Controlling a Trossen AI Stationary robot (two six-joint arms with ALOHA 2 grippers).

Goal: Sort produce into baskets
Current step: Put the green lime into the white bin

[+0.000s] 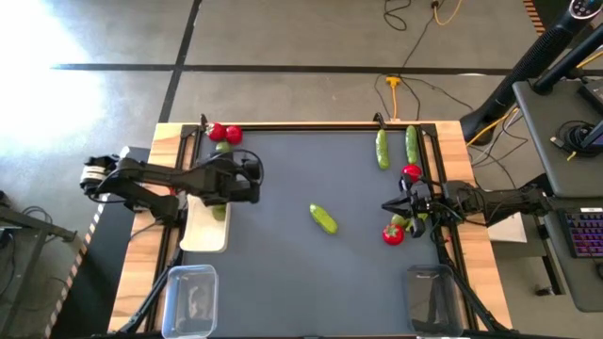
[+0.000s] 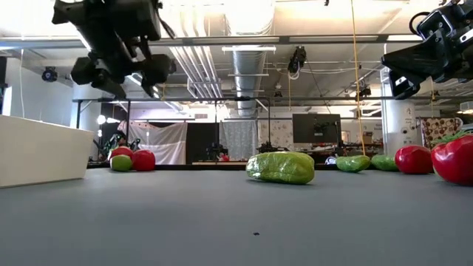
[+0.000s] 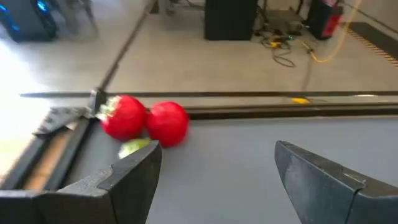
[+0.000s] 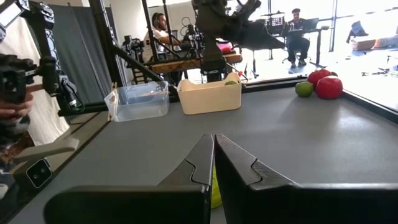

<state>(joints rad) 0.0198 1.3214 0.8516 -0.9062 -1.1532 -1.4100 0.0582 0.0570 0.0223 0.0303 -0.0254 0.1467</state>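
You had the left gripper (image 1: 252, 179) hanging above the table (image 1: 311, 273) by the white tray (image 1: 200, 235), its fingers (image 3: 134, 180) spread and empty, aimed toward the two red pieces (image 3: 146, 120) and the lime (image 3: 135, 147) at the far left corner, probably the next pick. The right gripper (image 1: 394, 205) waited at the right side with fingers clenched on nothing, near a red piece (image 1: 393, 234). A cucumber (image 1: 323, 218) lay mid-table.

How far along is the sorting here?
Done: one lime sits in the white tray. In hand: nothing; left pincer open near the tray, right pincer shut. Left: both clear tubs look empty; cucumbers, reds and more limes lie loose on the table.
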